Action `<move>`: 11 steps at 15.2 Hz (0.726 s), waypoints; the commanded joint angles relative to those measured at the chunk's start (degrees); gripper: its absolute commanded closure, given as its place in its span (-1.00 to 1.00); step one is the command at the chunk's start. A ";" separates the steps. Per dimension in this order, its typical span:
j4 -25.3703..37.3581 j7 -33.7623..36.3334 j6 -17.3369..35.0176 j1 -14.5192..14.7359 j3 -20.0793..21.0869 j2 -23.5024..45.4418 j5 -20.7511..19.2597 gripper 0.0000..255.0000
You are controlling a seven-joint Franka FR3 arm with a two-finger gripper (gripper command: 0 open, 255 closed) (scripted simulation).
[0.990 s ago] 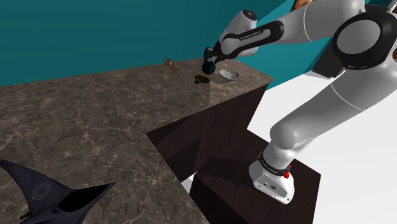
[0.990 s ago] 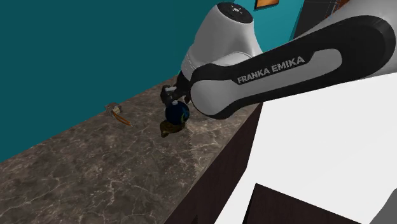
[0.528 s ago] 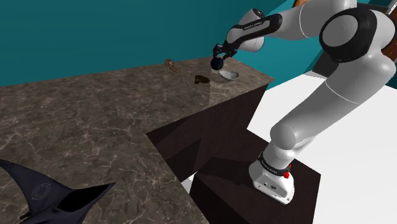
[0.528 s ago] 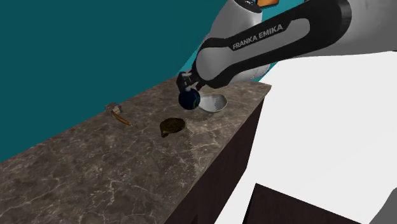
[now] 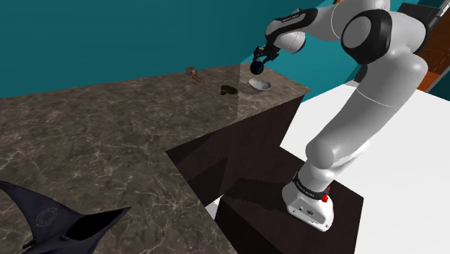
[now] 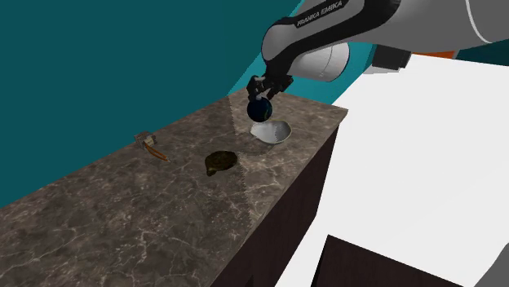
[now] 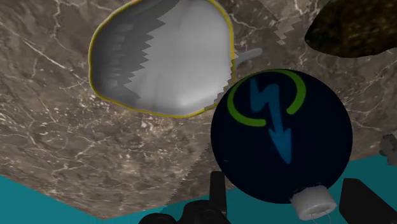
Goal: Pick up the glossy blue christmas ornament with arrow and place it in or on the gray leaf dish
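The ornament point(image 7: 281, 137) is a glossy dark blue ball with a blue arrow, a green ring and a white cap. My gripper point(image 7: 289, 191) is shut on it, one black finger on each side. The gray leaf dish point(image 7: 162, 57) has a yellow rim and lies on the marble counter just beside and below the ball. In the shoulder view the gripper point(image 5: 258, 60) holds the ornament point(image 5: 257, 68) in the air above the dish point(image 5: 259, 85). In the second exterior view the ornament point(image 6: 259, 109) hangs from the gripper point(image 6: 260, 94) above the dish point(image 6: 272, 132), near the counter's far corner.
A dark brown leaf-shaped dish point(image 6: 220, 161) lies on the counter near the gray one. A small brown tool point(image 6: 149, 144) rests by the teal wall. The counter's edge point(image 5: 285, 101) drops off close to the dish. A black pointed object point(image 5: 58, 220) sits at the shoulder view's lower left.
The arm has carried the ornament from above the dark brown dish toward the counter's corner, and it now hangs over the gray leaf dish. The gripper stays shut on it.
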 commanded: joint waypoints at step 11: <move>10.33 -13.07 -3.28 -4.74 -2.21 10.27 10.77 1.00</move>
